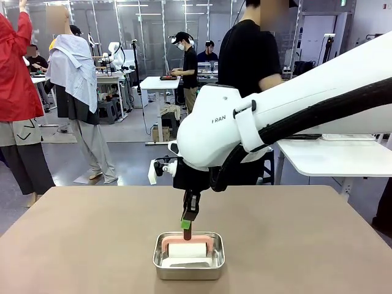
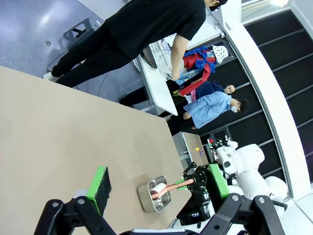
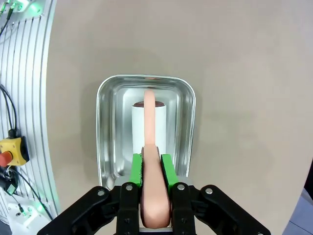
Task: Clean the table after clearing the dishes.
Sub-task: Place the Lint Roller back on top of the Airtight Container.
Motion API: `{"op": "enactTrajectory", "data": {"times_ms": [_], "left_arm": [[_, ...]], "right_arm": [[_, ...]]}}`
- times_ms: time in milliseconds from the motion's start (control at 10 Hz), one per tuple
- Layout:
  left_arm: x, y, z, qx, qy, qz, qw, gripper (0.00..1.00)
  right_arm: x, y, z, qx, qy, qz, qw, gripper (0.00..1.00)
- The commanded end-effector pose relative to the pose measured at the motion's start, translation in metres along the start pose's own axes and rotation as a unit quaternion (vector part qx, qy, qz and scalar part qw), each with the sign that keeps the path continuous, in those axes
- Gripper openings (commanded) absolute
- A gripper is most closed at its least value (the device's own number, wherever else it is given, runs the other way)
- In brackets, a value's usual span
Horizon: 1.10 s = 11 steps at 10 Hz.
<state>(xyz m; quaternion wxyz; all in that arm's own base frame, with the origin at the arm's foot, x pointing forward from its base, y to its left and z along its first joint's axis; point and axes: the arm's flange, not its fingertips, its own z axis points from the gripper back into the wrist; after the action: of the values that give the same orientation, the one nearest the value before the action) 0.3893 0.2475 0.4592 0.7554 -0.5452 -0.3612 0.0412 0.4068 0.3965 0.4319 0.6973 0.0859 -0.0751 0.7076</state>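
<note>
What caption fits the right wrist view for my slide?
Right gripper fingers shut on a pink handle, holding a white roller in the steel pan on the table.

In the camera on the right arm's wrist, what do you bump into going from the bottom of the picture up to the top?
Right pincer shut on the pink handle → white roller in the steel pan → bare brown table.
</note>
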Motion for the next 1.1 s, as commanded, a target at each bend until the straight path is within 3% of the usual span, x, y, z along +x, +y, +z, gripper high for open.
{"op": "enactTrajectory", "data": {"times_ms": [0,200,300,600,1000], "left_arm": [[0.001,-0.002,0.002,-0.009,-0.005,0.000,1.000,1.00],[0.001,-0.002,0.002,-0.009,-0.005,0.000,1.000,1.00],[0.001,-0.002,0.002,-0.009,-0.005,0.000,1.000,1.00],[0.001,-0.002,0.002,-0.009,-0.005,0.000,1.000,1.00],[0.001,-0.002,0.002,-0.009,-0.005,0.000,1.000,1.00]], "right_arm": [[0.006,-0.014,-0.008,0.021,-0.001,0.008,1.000,0.21],[0.004,-0.021,-0.019,0.024,0.009,0.005,1.000,0.21],[0.004,-0.021,-0.021,0.019,0.014,0.005,1.000,0.34],[0.002,-0.023,-0.018,0.009,0.018,-0.002,1.000,0.97],[0.001,-0.024,-0.008,-0.026,0.015,0.004,1.000,1.00]]}}
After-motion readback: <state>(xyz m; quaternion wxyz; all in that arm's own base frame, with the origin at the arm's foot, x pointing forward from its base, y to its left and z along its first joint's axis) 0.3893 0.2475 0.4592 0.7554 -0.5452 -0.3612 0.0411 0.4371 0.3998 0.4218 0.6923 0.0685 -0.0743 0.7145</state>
